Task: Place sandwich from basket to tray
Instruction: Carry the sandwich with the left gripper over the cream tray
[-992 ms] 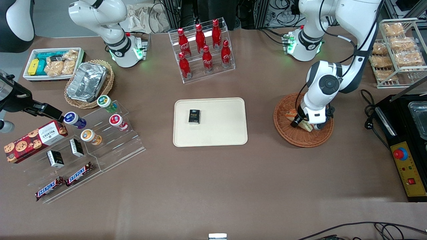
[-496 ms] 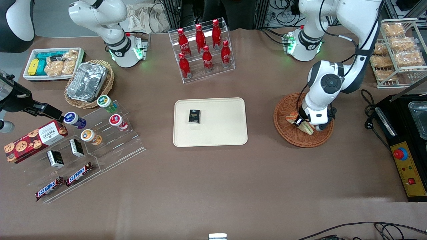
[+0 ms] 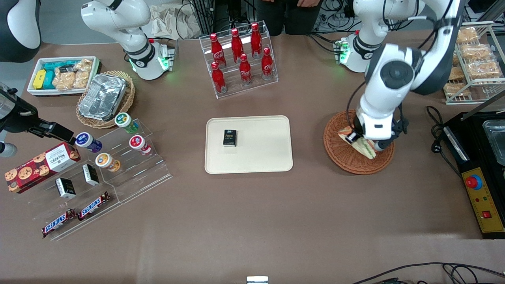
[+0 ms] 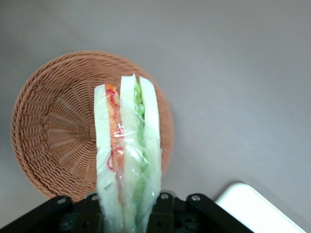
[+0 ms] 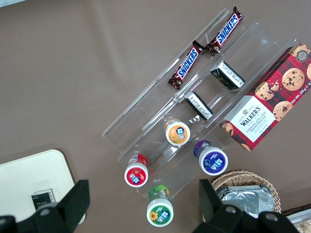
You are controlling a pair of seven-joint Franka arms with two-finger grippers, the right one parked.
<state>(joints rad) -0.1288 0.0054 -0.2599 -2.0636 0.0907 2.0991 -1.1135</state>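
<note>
My left gripper (image 3: 365,142) is shut on the sandwich (image 3: 363,146), a wrapped wedge of pale bread with red, orange and green filling (image 4: 127,155), and holds it lifted above the round reddish-brown wicker basket (image 3: 347,159). In the left wrist view the basket (image 4: 53,136) lies below the sandwich and holds nothing else that I can see. The cream-beige tray (image 3: 260,157) lies on the table beside the basket, toward the parked arm's end; a corner of it (image 4: 257,213) shows in the left wrist view. A small black packet (image 3: 229,138) lies on the tray.
A clear rack of red cola bottles (image 3: 240,55) stands farther from the front camera than the tray. A black control box with a red button (image 3: 479,189) sits at the working arm's end. Stepped clear shelves with cups and snack bars (image 3: 106,165) stand toward the parked arm's end.
My left gripper has risen out of the basket with the sandwich in it; the arm's wrist now stands higher above the basket.
</note>
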